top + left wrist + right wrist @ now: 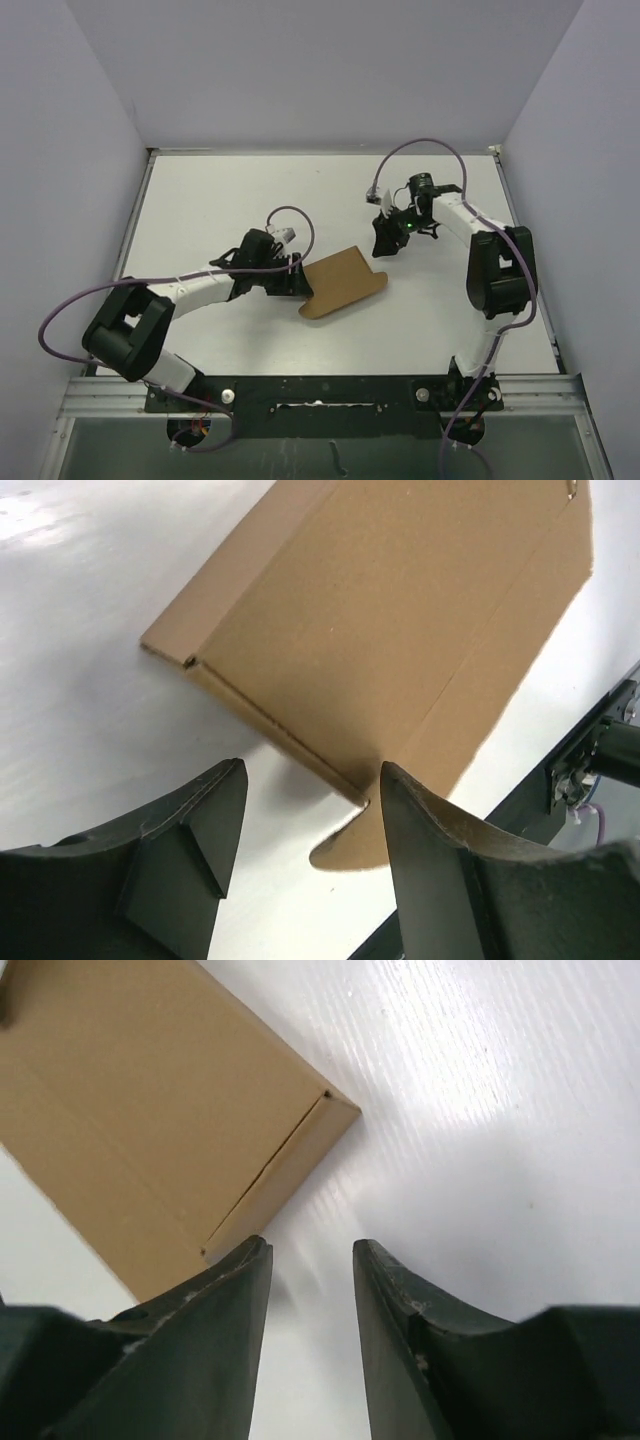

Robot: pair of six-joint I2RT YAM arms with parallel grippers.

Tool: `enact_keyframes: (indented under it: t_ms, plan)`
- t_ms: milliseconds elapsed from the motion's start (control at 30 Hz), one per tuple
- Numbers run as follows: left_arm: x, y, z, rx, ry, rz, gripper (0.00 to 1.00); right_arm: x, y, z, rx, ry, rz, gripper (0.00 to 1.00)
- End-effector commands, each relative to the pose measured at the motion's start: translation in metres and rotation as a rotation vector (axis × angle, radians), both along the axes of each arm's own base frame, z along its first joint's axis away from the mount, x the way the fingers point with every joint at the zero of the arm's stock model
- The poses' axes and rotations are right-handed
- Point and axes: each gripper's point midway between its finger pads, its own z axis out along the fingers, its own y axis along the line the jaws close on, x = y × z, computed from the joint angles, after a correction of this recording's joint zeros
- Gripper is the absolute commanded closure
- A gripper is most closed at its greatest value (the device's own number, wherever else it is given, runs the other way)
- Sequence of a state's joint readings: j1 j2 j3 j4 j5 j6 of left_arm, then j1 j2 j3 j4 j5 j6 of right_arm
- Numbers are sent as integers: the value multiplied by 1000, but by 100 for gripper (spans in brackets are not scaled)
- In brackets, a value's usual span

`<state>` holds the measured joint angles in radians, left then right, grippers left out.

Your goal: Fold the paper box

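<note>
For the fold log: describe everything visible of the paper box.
The paper box is plain brown cardboard, a shallow folded shape with side walls, a narrow side flap and a rounded tab. It lies on the white table between the open left gripper and right gripper; neither grips it.

Cannot see the whole shallow brown cardboard paper box (400, 610) from the left wrist: cropped at top, near corner tucked behind a black finger (440, 860) of the left gripper (312, 770). Same from the right wrist: cropped top and left, lower corner behind a finger (200, 1340) of the right gripper (312, 1245). From above, cannot make out either fingertip gap.
</note>
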<state>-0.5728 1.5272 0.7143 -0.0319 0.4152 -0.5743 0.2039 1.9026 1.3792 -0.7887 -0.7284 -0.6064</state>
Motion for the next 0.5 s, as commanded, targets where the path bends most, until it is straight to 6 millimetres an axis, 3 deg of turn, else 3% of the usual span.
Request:
enact_keyframes:
  t_ms: [0,133,167,200,267,333,400,467]
  plan:
    - [12,12,45,-34,-155,93,45,-15,2,63,180,-185,111,54]
    - [5,21,65,-142,-258,164,43,-71,25,88,350,-440,407,18]
    - [3,24,67,-174,-274,187,38,-87,31,91,378,-555,514,6]
    - [1,26,72,-217,-292,216,35,-101,36,87,394,-652,603,1]
    - [-1,29,73,-282,-298,269,29,-111,44,82,398,-769,677,2]
    - [-3,32,71,-319,-292,301,27,-104,50,85,422,-718,643,0]
    - [-3,35,69,-338,-276,320,26,-78,54,86,403,-594,501,11]
    - [-2,35,68,-354,-260,331,26,-48,53,78,371,-425,279,15]
